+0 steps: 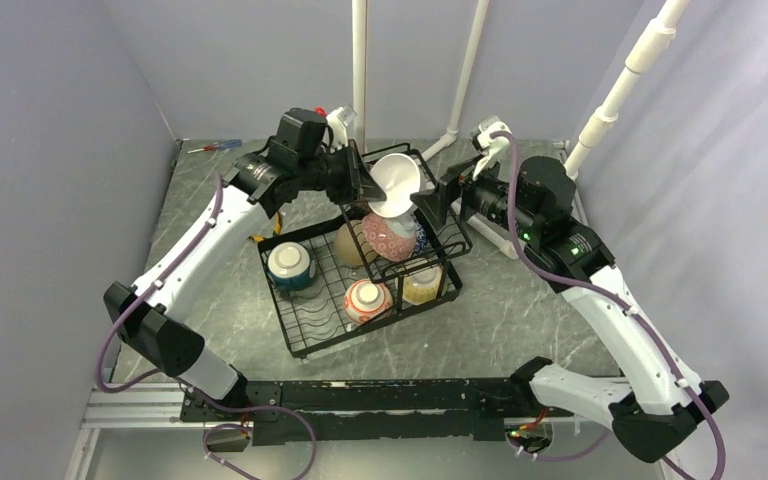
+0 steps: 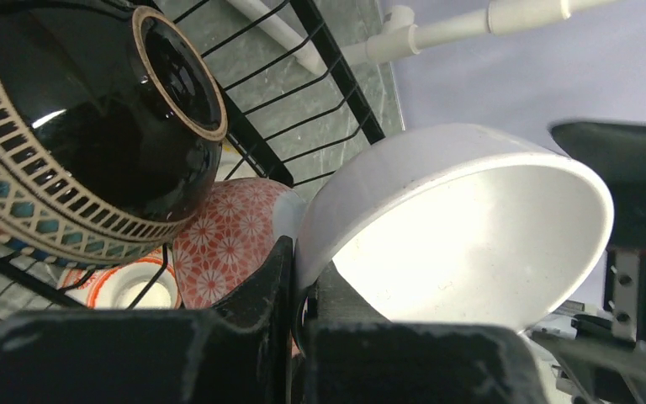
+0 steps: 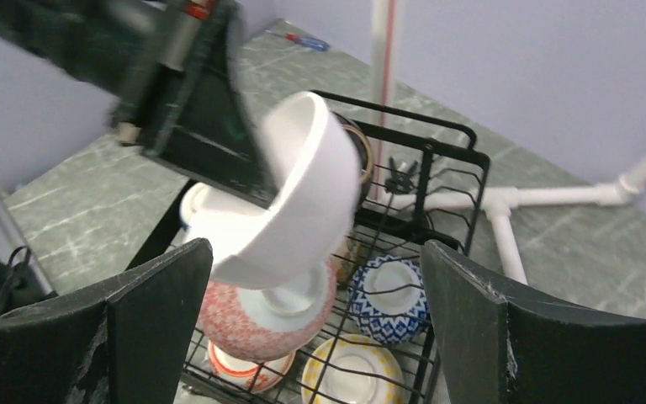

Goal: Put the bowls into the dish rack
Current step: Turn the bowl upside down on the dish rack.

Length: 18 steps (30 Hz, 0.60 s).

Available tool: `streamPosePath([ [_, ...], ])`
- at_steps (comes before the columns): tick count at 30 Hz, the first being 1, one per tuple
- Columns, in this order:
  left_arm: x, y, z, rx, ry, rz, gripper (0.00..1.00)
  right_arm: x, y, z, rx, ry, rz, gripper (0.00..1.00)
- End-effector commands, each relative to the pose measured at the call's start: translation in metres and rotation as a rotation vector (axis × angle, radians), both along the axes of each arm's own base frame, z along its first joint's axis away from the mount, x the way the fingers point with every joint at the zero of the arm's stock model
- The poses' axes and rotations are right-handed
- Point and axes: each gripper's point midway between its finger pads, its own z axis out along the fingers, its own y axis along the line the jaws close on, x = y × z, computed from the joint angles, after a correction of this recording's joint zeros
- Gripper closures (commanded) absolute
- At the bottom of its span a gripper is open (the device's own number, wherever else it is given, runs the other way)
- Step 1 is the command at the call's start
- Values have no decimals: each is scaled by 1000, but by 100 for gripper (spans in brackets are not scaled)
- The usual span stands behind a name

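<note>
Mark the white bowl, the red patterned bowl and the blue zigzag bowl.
white bowl (image 3: 307,189): right wrist view, outer wall
red patterned bowl (image 3: 234,324): right wrist view, patterned side
blue zigzag bowl (image 3: 389,283): right wrist view, upturned base

A: Any readable text, labels or numbers in the three views?
B: None. The bowls (image 1: 390,237) carry decoration only: florals, zigzags, dots. No letters.
A: The white bowl (image 2: 471,227)?
B: Plain glaze, no stamp to be seen.
A: The dish rack (image 1: 305,322)?
B: Bare black wire, no tag or brand plate.
A: The right arm casing (image 1: 650,345)?
B: If there is any print there, it is too small to tell.
</note>
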Motion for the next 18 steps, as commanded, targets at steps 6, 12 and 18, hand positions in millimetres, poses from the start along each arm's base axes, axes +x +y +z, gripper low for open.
streamPosePath([
  [6,-3,18,62,-20,-248,32,97,34,-2,-18,-7,197,-161,4],
  [12,2,20,57,63,-295,61,97,37,18,-27,28,304,-114,12],
  [18,3,17,61,116,-354,67,97,43,25,-36,29,357,-108,36],
])
